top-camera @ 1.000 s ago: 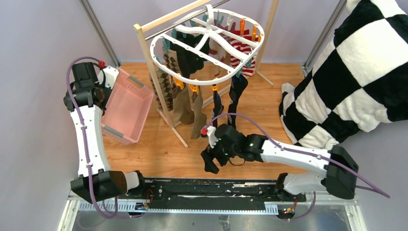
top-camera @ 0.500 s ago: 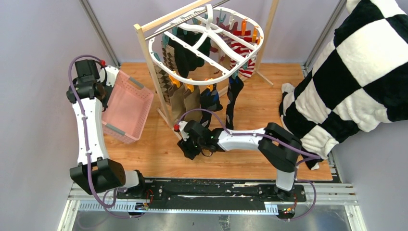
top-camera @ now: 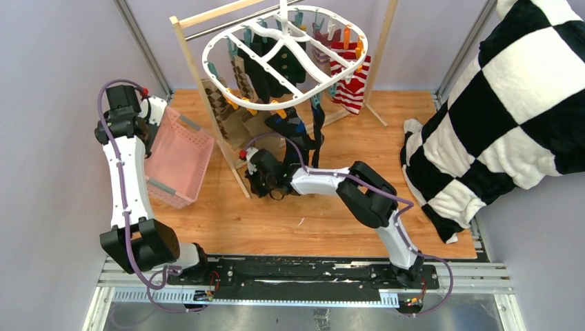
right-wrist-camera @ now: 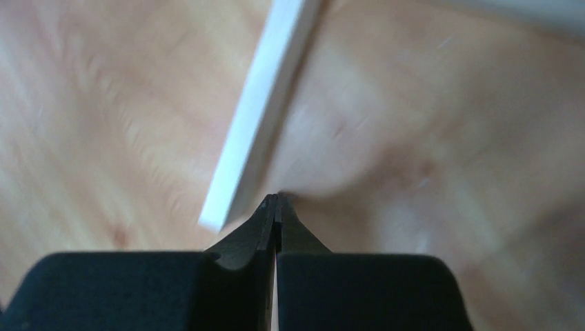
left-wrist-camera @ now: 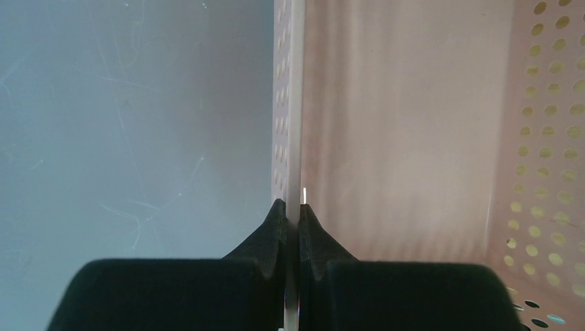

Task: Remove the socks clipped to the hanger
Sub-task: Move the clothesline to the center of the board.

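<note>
as socks [top-camera: 352, 86] hang, claw [left-wrist-camera: 293, 208] clamps basket [left-wrist-camera: 393, 124]

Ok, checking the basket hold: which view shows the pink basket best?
Top external: the whole pink basket shows. Left wrist gives only part of it, one wall pinched in the left gripper; right wrist shows none.

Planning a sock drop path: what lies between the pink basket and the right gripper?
The wooden rack's upright post stands between the pink basket and the right gripper, with bare wood floor around it; the top view shows this.
</note>
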Action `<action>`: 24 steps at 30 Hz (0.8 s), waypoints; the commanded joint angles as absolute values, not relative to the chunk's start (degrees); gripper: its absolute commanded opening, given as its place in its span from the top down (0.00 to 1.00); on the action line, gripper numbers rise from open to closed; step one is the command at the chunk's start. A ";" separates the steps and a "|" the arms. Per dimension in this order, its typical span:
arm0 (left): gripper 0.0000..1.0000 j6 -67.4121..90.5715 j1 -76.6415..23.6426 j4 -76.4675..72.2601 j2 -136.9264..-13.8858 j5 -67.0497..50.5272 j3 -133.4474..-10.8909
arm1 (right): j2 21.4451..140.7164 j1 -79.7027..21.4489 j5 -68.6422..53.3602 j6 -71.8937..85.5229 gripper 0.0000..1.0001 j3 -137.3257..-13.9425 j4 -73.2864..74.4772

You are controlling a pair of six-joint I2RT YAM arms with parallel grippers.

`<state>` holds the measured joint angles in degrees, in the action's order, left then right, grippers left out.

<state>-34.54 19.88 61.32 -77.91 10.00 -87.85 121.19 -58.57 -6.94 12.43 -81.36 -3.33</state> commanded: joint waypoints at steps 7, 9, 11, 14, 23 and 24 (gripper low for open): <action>1.00 -39.57 20.48 59.59 -79.39 17.55 -89.53 | 136.58 -51.51 -6.05 22.92 1.00 -106.27 -4.33; 1.00 -41.15 20.48 59.74 -78.65 17.79 -88.92 | 139.82 -51.06 -6.98 25.05 0.98 -111.38 -4.14; 1.00 -43.48 20.48 59.93 -77.43 17.84 -87.43 | 143.28 -50.58 -7.74 26.75 0.94 -117.77 -3.30; 1.00 -47.16 20.48 59.94 -75.26 18.18 -84.57 | 147.81 -49.56 -7.20 29.84 0.82 -124.90 -1.60; 1.00 -50.93 20.43 62.99 -74.13 14.94 -84.40 | 159.91 -44.50 -1.24 38.88 0.65 -142.23 -2.98; 1.00 -51.98 20.43 63.46 -74.10 14.11 -84.52 | 161.32 -43.89 -1.03 40.60 0.62 -143.86 -4.35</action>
<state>-44.88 20.12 61.47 -75.37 16.21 -83.74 156.42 -47.51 -5.74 34.63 -136.51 -1.91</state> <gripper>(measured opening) 0.032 0.338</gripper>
